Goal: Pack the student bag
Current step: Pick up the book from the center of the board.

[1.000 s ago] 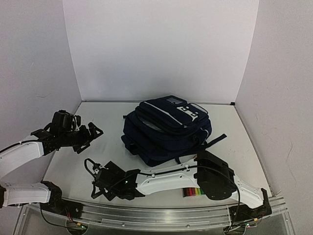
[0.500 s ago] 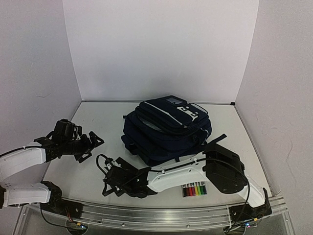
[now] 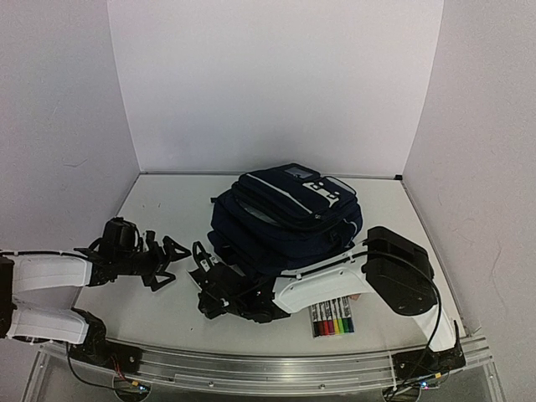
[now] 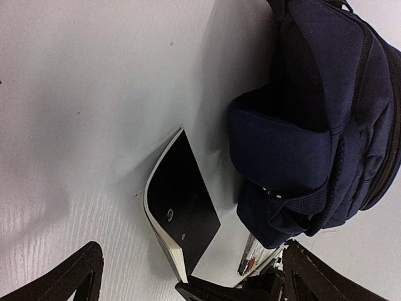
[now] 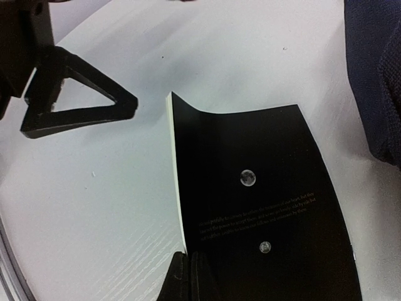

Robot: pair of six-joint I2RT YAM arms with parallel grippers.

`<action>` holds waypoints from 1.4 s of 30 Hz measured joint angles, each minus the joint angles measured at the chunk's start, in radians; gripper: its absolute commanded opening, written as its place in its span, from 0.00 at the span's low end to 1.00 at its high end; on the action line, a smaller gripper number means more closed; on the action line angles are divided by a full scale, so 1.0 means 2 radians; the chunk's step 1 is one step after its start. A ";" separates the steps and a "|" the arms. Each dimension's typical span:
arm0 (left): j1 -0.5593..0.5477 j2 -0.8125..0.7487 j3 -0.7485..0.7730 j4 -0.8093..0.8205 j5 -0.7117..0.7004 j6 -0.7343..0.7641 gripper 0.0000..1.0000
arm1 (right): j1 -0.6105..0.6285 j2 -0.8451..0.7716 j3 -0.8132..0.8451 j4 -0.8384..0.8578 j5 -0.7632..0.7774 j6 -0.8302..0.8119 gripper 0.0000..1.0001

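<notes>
The student bag (image 3: 285, 224), a large navy-blue fabric backpack with thin white piping and a white graphic on its front pocket, lay on its back near the middle of the surface (image 3: 167, 209), front pocket facing up, a dark strap trailing off its right side.

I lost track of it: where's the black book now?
In the wrist views, the black book sits pinched by the right gripper, just left of the student bag, between it and the open left gripper.
</notes>
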 measured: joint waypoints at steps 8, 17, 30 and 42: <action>0.000 0.090 0.002 0.051 0.041 -0.013 0.68 | 0.001 -0.014 -0.026 0.030 -0.005 -0.007 0.00; 0.000 0.150 0.009 0.116 0.067 -0.039 0.08 | 0.001 -0.038 -0.048 0.054 -0.012 -0.028 0.00; 0.000 0.017 0.002 0.100 0.031 -0.062 0.00 | 0.001 -0.104 -0.081 0.048 0.001 -0.040 0.92; 0.000 -0.190 0.030 0.089 -0.028 -0.013 0.00 | -0.072 -0.258 -0.116 0.049 -0.059 0.095 0.98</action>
